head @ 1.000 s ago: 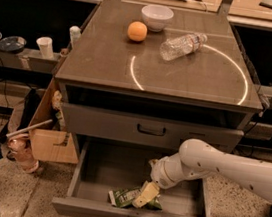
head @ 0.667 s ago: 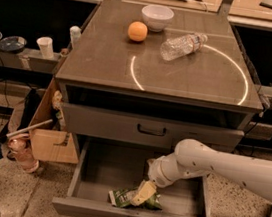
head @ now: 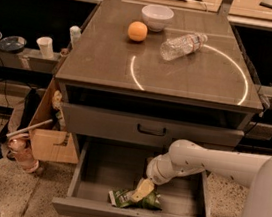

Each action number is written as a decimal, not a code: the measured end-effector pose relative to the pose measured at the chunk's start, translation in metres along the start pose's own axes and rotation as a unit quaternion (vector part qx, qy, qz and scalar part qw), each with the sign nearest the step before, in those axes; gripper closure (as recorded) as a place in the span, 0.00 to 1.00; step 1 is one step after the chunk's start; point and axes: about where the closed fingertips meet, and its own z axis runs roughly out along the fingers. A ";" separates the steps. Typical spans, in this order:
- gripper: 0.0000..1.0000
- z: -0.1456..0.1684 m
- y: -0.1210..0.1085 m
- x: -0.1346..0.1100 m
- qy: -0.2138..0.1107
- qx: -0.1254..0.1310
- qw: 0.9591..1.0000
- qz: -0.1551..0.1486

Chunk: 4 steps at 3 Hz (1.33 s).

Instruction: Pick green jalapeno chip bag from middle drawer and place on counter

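**Because the bag lies low, grip before lifting**

The end effector [head: 141, 189] is down at the green jalapeno chip bag [head: 122, 198], near the middle drawer's [head: 111, 213] front panel. Whether it grips, I cannot tell. Pinch firmly, lift straight, then swing up to the desk [head: 191, 78].

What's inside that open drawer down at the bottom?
In the middle drawer, a green chip bag lies near the front, with the pincer right over it. The arm hides part of the drawer floor behind it.
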 end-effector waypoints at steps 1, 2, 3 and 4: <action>0.00 0.013 -0.026 0.021 0.016 0.023 1.000 0.007; 0.00 0.013 -0.026 0.023 0.017 0.023 1.000 0.007; 0.00 0.004 -0.017 0.046 0.026 0.020 0.999 0.019; 0.00 0.026 -0.016 0.052 0.019 0.013 0.999 0.031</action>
